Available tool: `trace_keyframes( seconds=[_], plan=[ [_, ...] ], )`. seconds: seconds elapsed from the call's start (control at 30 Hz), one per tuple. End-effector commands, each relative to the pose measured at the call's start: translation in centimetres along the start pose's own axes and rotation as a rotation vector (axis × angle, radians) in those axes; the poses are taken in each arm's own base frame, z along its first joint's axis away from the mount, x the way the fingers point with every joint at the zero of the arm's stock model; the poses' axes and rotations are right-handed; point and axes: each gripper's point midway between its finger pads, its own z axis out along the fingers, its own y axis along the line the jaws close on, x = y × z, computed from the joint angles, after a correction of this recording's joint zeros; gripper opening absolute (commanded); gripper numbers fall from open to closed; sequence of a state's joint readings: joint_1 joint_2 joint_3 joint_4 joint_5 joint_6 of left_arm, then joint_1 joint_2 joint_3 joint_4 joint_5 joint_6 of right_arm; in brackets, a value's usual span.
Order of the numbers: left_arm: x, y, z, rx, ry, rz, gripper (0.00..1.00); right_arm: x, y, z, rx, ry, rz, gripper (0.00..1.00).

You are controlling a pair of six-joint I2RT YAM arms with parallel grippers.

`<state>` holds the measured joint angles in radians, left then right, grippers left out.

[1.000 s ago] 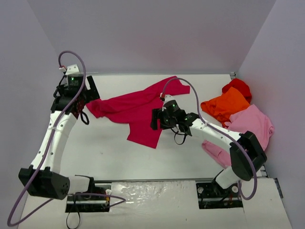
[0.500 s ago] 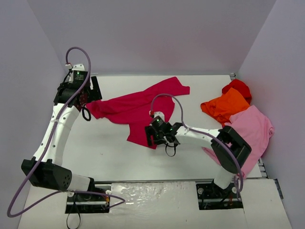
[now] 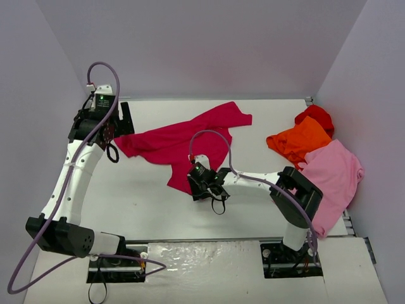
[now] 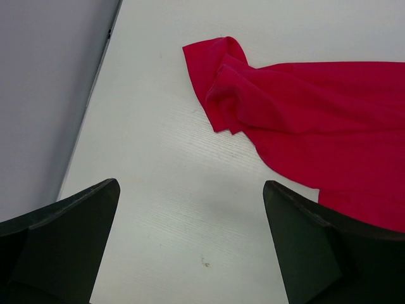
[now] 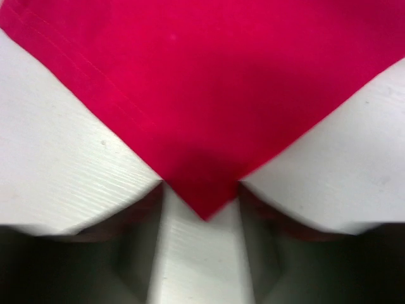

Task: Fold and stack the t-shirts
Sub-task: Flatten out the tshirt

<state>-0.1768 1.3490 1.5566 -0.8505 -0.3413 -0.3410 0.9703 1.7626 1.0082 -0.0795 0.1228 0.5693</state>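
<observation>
Table (image 3: 145, 202): nothing folded, no stack yet.
Crimson shirt (image 3: 177, 142): crumpled, unfolded, centre toward 11 o'clock.
Pink shirt (image 3: 335, 171), orange shirt (image 3: 297, 140), red shirt (image 3: 316, 115): heaped at 2-3 o'clock, unfolded.
Left gripper (image 4: 190, 190): wide open, empty, near sleeve at 10 o'clock.
Right gripper (image 5: 201, 187): jaws apart, straddling crimson shirt's 6 o'clock corner, no pinch seen.
Judged barely begun.

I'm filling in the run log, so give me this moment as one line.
left fingers: open, over table, short of crimson shirt | right fingers: straddling its near corner | fold: not begun
</observation>
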Motion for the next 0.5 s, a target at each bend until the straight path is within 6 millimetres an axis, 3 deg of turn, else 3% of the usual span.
trace_keyframes(
  seconds=[0.0,0.13,0.27,0.37,0.47],
  plan=[
    [-1.7,-0.1,-1.5,0.029,-0.068,-0.008,0.97,-0.6,-1.5,-1.8,0.100,-0.050,0.003,0.02],
    [-1.2,-0.4,-0.9,0.035,-0.040,0.003,0.97,-2.5,-2.3,-5.1,0.144,-0.127,-0.010,0.00],
    [-0.4,-1.3,-0.1,0.057,0.017,0.013,0.97,-9.7,-3.6,-13.9,0.175,-0.362,0.007,0.00],
    [0.5,-2.1,0.6,0.079,0.068,0.017,0.97,-16.7,-3.4,-22.4,0.148,-0.577,0.055,0.00],
    [2.0,-2.6,1.3,0.086,0.130,0.028,0.97,-20.6,-4.6,-29.5,0.168,-0.741,0.084,0.00]
  ],
)
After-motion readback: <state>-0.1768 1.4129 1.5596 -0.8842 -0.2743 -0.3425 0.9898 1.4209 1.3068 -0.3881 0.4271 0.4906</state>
